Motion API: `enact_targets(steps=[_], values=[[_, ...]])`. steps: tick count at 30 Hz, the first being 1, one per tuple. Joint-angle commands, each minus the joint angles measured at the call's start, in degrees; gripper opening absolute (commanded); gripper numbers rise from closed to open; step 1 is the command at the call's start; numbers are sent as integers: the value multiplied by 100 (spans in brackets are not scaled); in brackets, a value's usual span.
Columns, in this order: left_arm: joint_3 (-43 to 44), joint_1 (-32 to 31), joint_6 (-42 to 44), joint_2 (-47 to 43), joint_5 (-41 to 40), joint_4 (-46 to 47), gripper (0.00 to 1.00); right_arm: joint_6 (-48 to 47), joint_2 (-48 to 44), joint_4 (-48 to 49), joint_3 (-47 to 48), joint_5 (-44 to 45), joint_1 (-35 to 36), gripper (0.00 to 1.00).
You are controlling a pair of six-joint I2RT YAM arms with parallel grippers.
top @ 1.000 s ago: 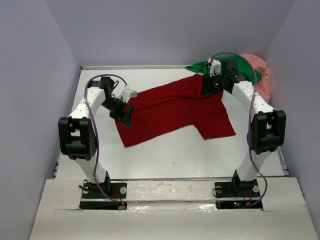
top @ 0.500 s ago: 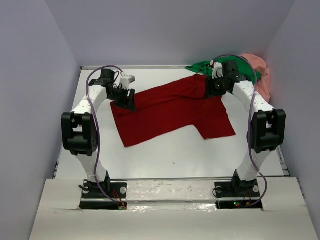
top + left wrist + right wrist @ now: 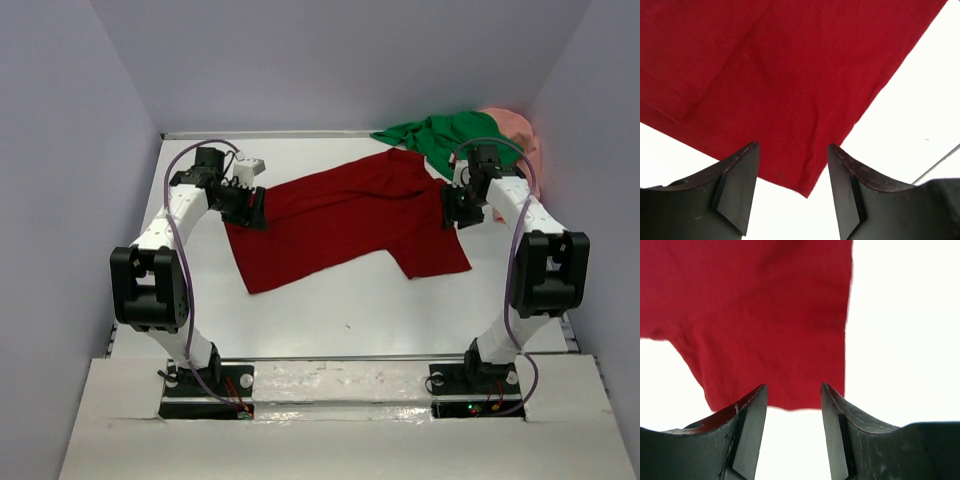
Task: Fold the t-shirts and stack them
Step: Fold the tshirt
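The dark red t-shirt lies spread flat across the middle of the white table, slanting from front left to back right. My left gripper hovers open over its far left corner; the left wrist view shows the near left corner between the spread jaws of the left gripper. My right gripper stands open at the shirt's right edge. In the right wrist view the red hem lies just beyond the right gripper. The green t-shirt and the salmon pink one are bunched at the back right.
Lavender walls close in the white table on the left, back and right. Both arm bases sit on the near edge. The green and pink heap lies just behind the right arm's elbow.
The right gripper has swung from the red shirt's collar area out to its right edge, uncovering the green shirt. The left gripper has shifted back toward the shirt's far left corner.
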Motion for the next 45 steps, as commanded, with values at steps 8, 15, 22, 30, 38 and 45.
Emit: enact_targets(steps=[8,15,22,30,38,45], values=[[-416,38,264,-340,213,-735,66,-163,-1323,-764,-557,133,-78,52],[-320,-32,256,-402,-76,-946,68,4,-1280,-1257,-767,-377,-192,51],[296,-103,388,249,64,-1360,68,14,-1279,-986,-627,-315,-307,47],[357,-199,246,529,161,-1155,68,162,-1017,-491,-653,-16,-307,44],[402,-296,63,434,11,-326,69,-40,-647,632,-390,-1438,-307,41],[41,-322,-500,-217,-436,1610,69,135,-305,2389,-285,-2670,-307,48]])
